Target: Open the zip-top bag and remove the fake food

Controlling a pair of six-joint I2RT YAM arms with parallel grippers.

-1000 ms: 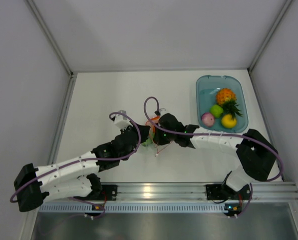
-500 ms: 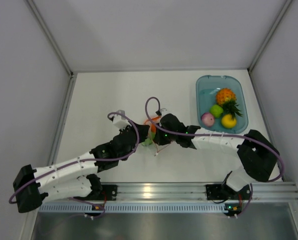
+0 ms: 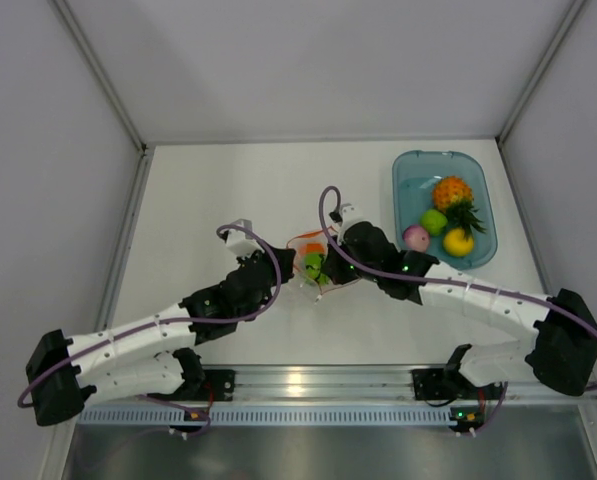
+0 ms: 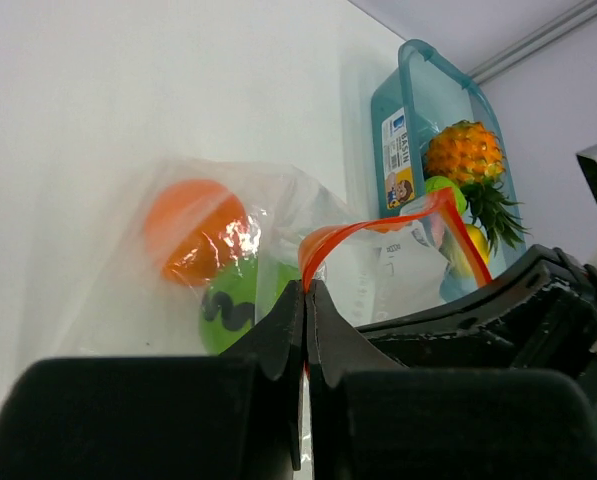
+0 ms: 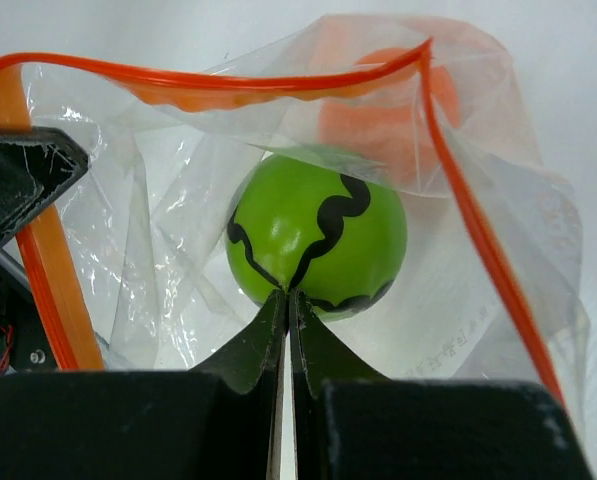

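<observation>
At the centre of the table (image 3: 208,200), I held the zip-top bag (image 5: 498,330) open: left gripper (image 4: 305,290) pinching its nine-o'clock lip, right gripper (image 5: 286,298) reaching shut into its mouth. Inside lay fake food (image 5: 318,235); next, the right gripper should open and grasp it.

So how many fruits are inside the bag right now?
2: a green ball in the middle of the bag, an orange piece behind it. Crinkled plastic could hide more.

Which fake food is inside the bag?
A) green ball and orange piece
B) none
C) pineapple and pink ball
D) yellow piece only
A: the right wrist view shows a green ball and an orange piece inside the clear bag, while the pineapple lies in the tub.
</observation>
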